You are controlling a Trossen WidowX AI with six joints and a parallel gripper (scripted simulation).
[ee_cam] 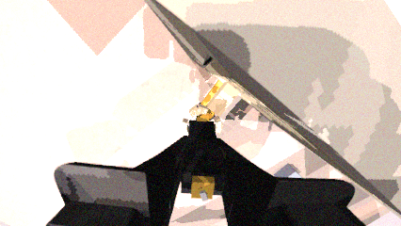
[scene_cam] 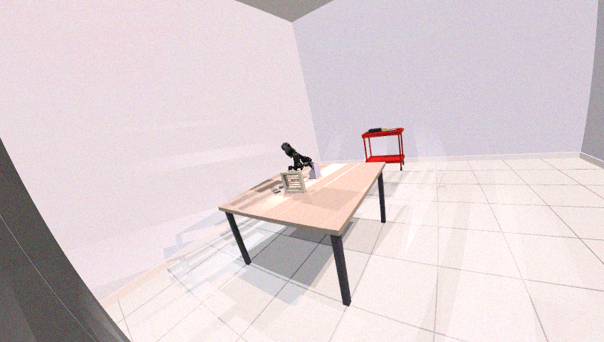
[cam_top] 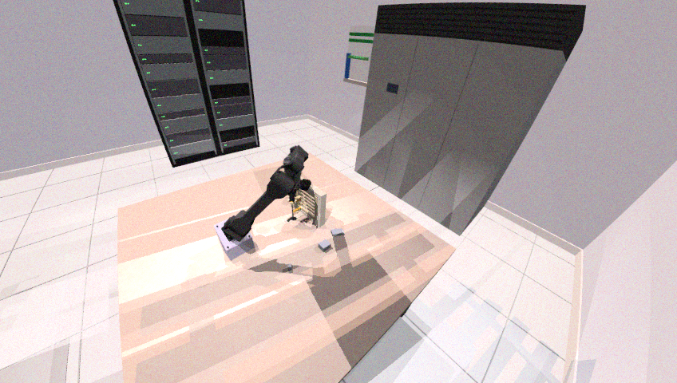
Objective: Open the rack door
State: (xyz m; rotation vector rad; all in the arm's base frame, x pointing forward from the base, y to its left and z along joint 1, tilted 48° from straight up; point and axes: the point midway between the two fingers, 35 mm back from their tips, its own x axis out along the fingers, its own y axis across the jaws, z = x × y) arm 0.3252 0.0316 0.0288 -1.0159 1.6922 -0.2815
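The cream frame (cam_top: 321, 211) (scene_cam: 302, 182) stands upright on the table, with the slatted door (cam_top: 307, 201) (scene_cam: 287, 182) beside it. How far the door stands from its frame is hard to tell. My gripper (ee_cam: 201, 141) (cam_top: 291, 195) comes down from above on the handle's side and is shut on the upright black and yellow handle (ee_cam: 202, 186) (cam_top: 296, 209). In the wrist view a long pale edge runs diagonally past the fingertips, at a clear angle to the gripper, and a yellow stem reaches from the handle toward it. The fingers hide much of the handle.
Two blue-grey blocks (cam_top: 324, 245) (cam_top: 336, 231) lie on the table (cam_top: 199, 322) (scene_cam: 326, 211) near the frame. A smaller dark piece (cam_top: 290, 268) lies farther off. The arm's base (cam_top: 235, 242) is fixed on the table opposite the door.
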